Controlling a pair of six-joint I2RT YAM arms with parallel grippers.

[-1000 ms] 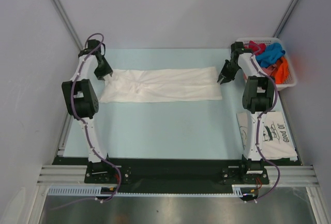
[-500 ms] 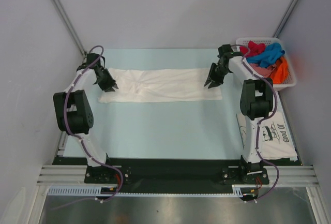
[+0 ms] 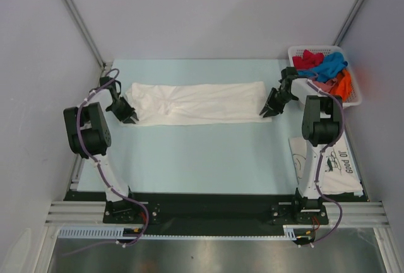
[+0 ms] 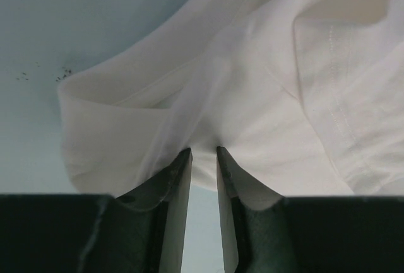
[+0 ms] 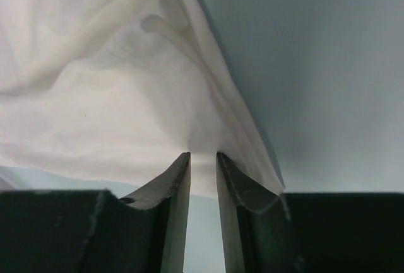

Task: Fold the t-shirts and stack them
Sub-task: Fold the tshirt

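Observation:
A plain white t-shirt lies as a long folded strip across the far half of the table. My left gripper sits low at its near left corner. My right gripper is at its near right corner. In the left wrist view the white cloth bunches into the narrow gap at the tips of the left gripper, slightly open. The right wrist view shows the same: the cloth creases into the tips of the right gripper, which stand slightly apart at its edge.
A folded white t-shirt with black cartoon print lies at the near right beside the right arm. A white lattice basket at the far right holds red, blue and orange shirts. Grey walls close in both sides.
Both grippers have moved from the strip's far ends to its near corners and the left one has narrowed. The strip's ends are slightly bunched.

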